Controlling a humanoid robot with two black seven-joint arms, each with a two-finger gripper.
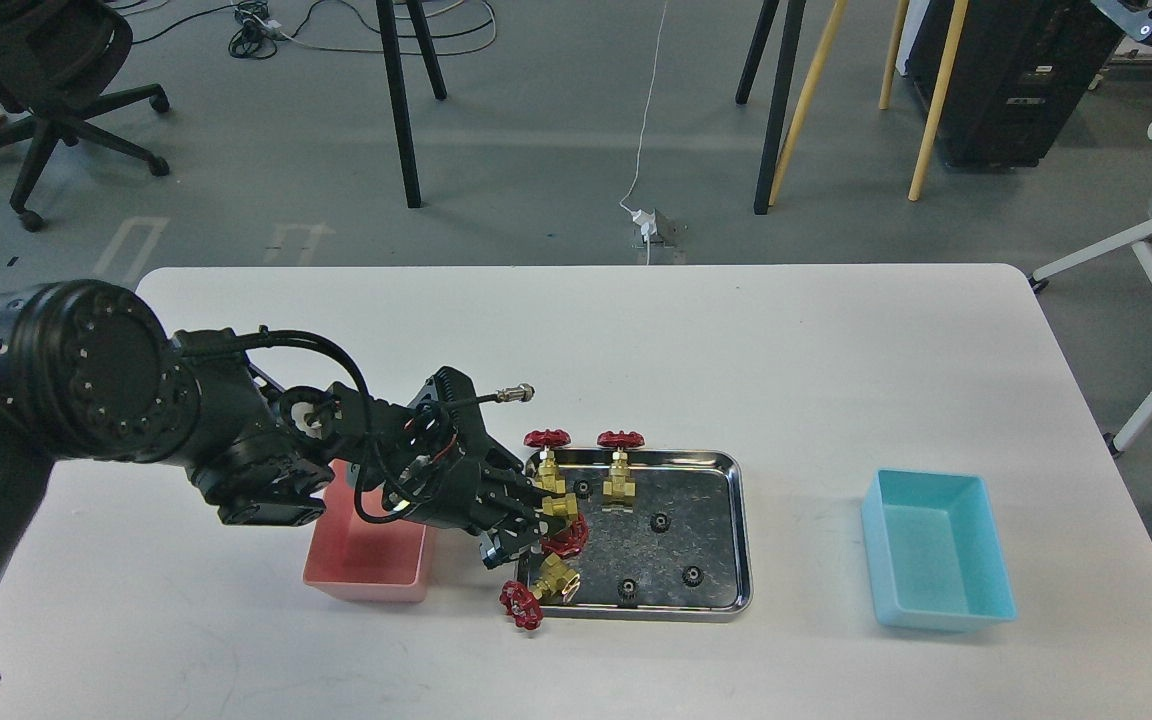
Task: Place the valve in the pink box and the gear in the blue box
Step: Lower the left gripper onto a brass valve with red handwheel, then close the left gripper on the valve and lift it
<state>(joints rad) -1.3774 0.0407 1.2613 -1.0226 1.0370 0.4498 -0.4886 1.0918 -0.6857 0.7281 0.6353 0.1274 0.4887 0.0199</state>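
Currently valve [562, 520] lies at the tray's [726, 540] 9 o'clock edge, left gripper [536, 518] closed around its brass body | three other valves [620, 462] near the tray's left side | gears [658, 521] scattered inside | pink box [366, 575] at tray's 9 o'clock | blue box [936, 550] at 3 o'clock | right gripper out of view

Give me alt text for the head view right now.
The left claw reaches over the left end of a shiny steel tray among brass valves with red handwheels; tiny black gears lie there too. A salmon-pink bin sits left, a turquoise bin right.
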